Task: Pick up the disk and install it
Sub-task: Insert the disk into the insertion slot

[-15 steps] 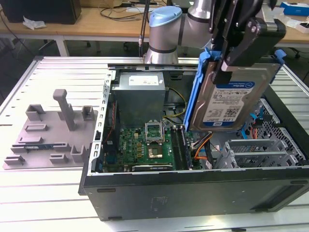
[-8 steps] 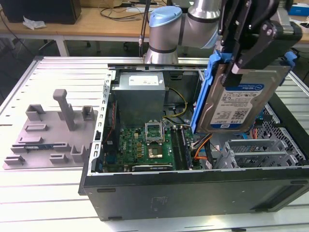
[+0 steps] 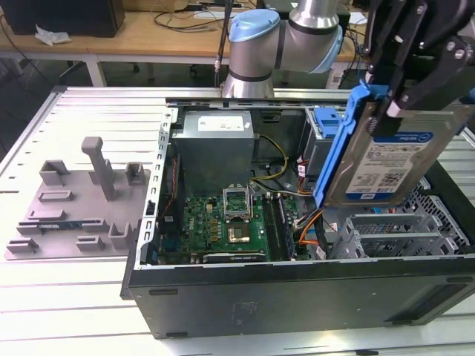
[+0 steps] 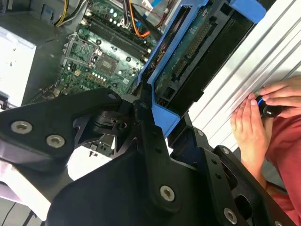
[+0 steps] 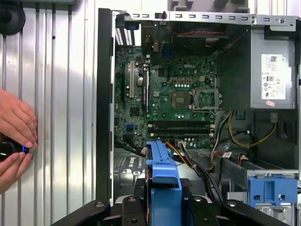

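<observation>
Your claw (image 3: pixel 393 104) is clamped tight on the upper end of the disk (image 3: pixel 378 159), at the exterior view's right. The disk hangs close to upright and slightly tilted. Its label face is towards the camera and blue rails run along its edges. You have it in the air over the drive cage (image 3: pixel 393 230); I cannot tell whether its lower edge touches anything. In the first wrist view the disk's blue rail (image 5: pixel 163 181) sits between the claw's black fingers, above the open case.

Containers, from the exterior view's left:
- A grey tray (image 3: pixel 74 200) of moulded slots and posts lies flat on the ribbed metal table (image 3: pixel 44 297).
- Just beside it stands the computer case (image 3: pixel 297 297), with its side open.
- Inside the case are the power supply (image 3: pixel 215 144) at the back, the green circuit board (image 3: pixel 223 222) on the floor, orange and yellow cables (image 3: pixel 308 222), then the grey drive cage.

In the first wrist view a hand (image 5: pixel 16 127) rests on the table outside the case, fingers on a small black object (image 5: pixel 7 149)
</observation>
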You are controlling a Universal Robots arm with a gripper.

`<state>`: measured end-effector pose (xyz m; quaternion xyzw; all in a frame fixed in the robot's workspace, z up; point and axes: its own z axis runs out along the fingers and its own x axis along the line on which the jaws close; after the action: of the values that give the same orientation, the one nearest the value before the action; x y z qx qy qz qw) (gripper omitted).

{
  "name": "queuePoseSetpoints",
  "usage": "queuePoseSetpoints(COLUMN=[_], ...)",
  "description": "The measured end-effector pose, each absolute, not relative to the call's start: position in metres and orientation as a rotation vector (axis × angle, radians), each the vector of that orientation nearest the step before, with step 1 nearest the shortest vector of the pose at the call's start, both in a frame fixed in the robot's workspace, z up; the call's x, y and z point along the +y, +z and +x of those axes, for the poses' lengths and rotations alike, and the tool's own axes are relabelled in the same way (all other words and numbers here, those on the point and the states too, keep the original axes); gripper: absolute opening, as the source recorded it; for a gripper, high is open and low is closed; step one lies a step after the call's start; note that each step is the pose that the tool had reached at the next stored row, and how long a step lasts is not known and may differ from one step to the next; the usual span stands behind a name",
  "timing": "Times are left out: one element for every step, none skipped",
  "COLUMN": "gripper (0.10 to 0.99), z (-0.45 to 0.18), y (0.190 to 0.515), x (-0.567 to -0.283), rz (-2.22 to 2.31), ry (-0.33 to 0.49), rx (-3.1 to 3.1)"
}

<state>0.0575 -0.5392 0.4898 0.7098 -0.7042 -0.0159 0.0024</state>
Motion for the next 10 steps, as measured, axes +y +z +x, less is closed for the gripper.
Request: queuePoseSetpoints(gripper=[0.369,0.369,0.369,0.369,0.369,0.369,0.369,0.369,0.369,0.369], z=[0.060,0.063,0.067,0.069,0.073,0.079,0.085,0.091,0.094,0.096], y=[0.490,0.490,0.490,0.490,0.490,0.490,0.490,0.490,0.490,0.490], x=[-0.540,-0.540,-0.540,-0.541,-0.541,-0.541,-0.541,-0.542,-0.542,-0.542], rz=[2.226,2.226,2.226,2.226,2.226,2.225,2.225,2.226,2.225,2.225], ry=[-0.050,-0.050,-0.050,-0.050,-0.050,-0.050,-0.050,-0.050,-0.050,-0.050], rx=[-2.209,-2.210,-2.210,-2.210,-2.210,-2.210,-2.210,-2.210,-2.210,-2.210])
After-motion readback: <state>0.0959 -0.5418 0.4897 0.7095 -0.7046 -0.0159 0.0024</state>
